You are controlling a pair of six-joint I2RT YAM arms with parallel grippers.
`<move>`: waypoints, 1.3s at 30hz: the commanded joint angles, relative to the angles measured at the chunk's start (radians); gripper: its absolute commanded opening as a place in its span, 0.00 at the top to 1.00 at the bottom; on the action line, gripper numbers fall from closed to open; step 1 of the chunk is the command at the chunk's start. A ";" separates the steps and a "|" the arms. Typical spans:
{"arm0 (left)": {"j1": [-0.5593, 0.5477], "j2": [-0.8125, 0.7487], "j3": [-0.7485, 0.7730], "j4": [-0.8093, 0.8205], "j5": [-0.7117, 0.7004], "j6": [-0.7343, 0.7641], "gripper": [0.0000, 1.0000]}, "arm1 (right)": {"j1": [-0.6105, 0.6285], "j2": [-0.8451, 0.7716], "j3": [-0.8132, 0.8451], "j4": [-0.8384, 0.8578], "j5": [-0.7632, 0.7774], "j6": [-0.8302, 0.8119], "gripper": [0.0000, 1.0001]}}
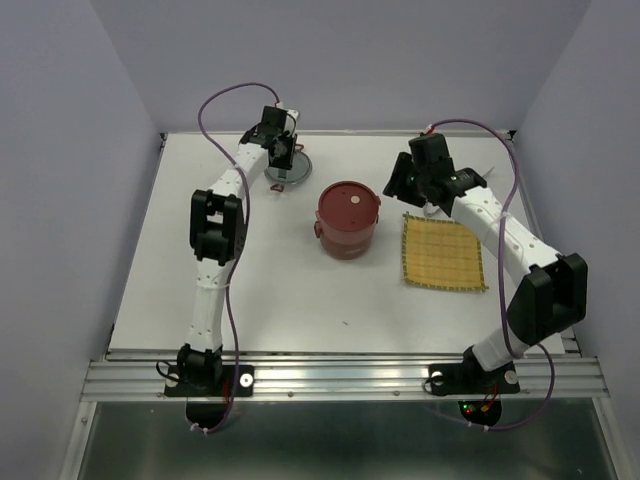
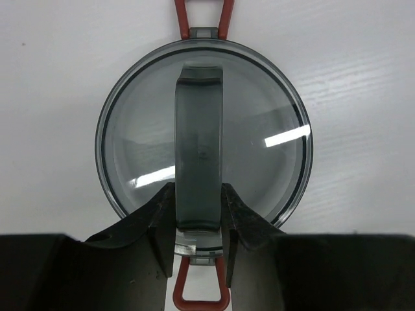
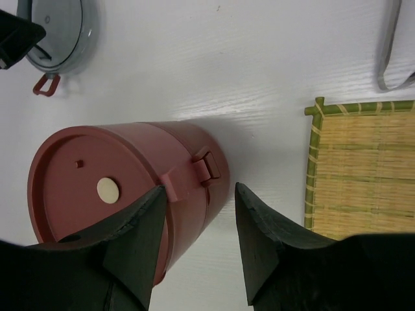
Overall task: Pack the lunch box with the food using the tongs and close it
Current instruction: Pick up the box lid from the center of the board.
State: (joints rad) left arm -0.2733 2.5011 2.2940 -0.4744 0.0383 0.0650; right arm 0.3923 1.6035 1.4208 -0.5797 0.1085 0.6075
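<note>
Closed lunch box at the middle of the table, one gripper clamped on a separate grey lid.
On the white table [image 1: 300, 300], the yellow mat [image 1: 443, 252] lies at 3 o'clock of the red lunch box [image 1: 348, 222], which stands stacked with its flat lid on. At its 10 o'clock the left gripper [image 2: 198, 194] is clamped on the grey lid [image 2: 259, 162] by its handle. The right gripper [image 3: 200, 191] hovers beside the lunch box, jaws apart and holding nothing. The tongs [image 3: 388, 52] lie unheld at the mat's 12 o'clock.
</note>
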 commanded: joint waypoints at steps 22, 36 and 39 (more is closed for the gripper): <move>-0.168 -1.025 -0.642 0.122 0.307 0.168 1.00 | 0.002 -0.439 -0.250 -0.063 0.100 0.001 0.41; -0.337 -0.829 -0.576 -0.005 0.276 0.416 1.00 | 0.002 -0.524 -0.299 -0.112 0.125 0.028 0.39; -0.348 -0.783 -0.527 -0.071 0.272 0.440 1.00 | 0.002 -0.525 -0.293 -0.115 0.128 0.025 0.36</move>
State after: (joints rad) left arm -0.6037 1.7054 1.6787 -0.4854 0.3061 0.4236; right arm 0.3923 1.0996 1.1118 -0.6899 0.2047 0.6281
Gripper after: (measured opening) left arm 0.379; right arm 0.628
